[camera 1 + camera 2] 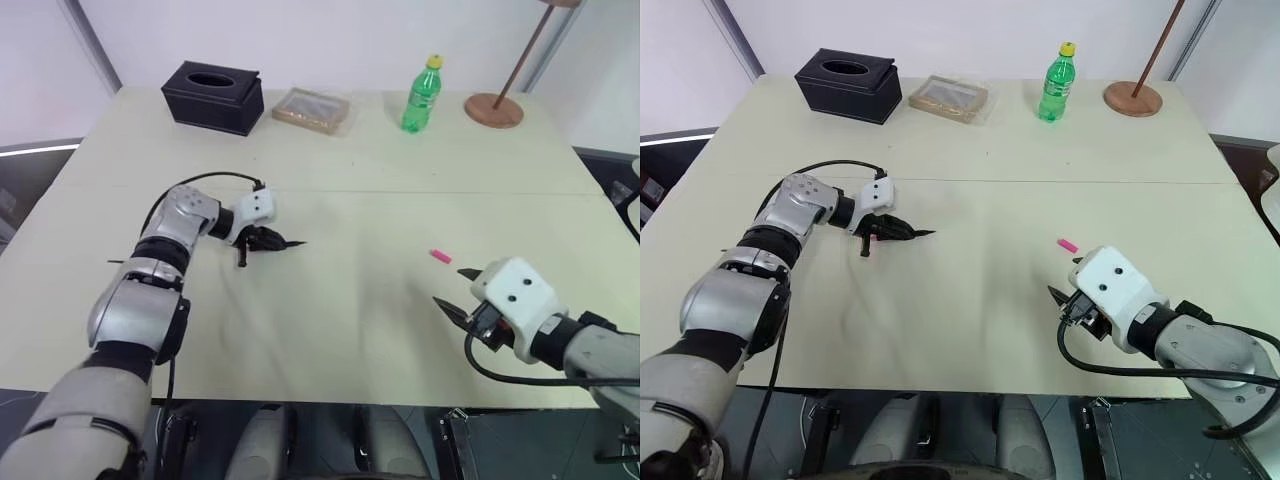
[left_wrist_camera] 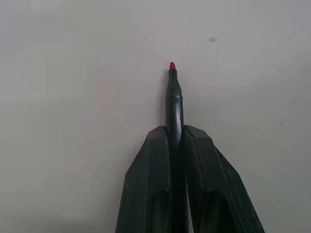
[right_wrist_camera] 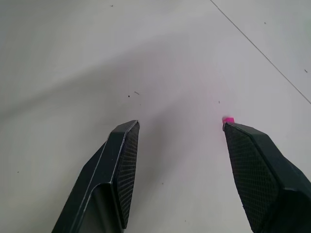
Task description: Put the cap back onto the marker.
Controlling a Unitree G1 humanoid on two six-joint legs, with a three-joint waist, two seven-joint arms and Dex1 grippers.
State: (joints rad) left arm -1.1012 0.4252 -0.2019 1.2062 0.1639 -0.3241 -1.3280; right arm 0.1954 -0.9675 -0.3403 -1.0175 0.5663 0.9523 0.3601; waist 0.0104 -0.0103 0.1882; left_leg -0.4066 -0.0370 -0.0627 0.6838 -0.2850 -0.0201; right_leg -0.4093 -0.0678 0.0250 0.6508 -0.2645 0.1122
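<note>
Two hands are at work over the table (image 1: 360, 170), well apart from each other. Its left hand (image 2: 176, 138) has its fingers pressed together on the marker (image 2: 174, 104), pinching the black barrel so the pink tip pokes out ahead of them, low over the table. Its right hand (image 1: 452, 290) hangs with fingers half open and nothing between them, and the cap (image 1: 441, 256) lies loose on the table just beyond it. I'd worry about that cap: it is tiny and round, so a finger landing off-centre could flick or roll it away. Mating looks fussy too, since a slightly skewed barrel could make the tip miss the cap's mouth and smear ink.
</note>
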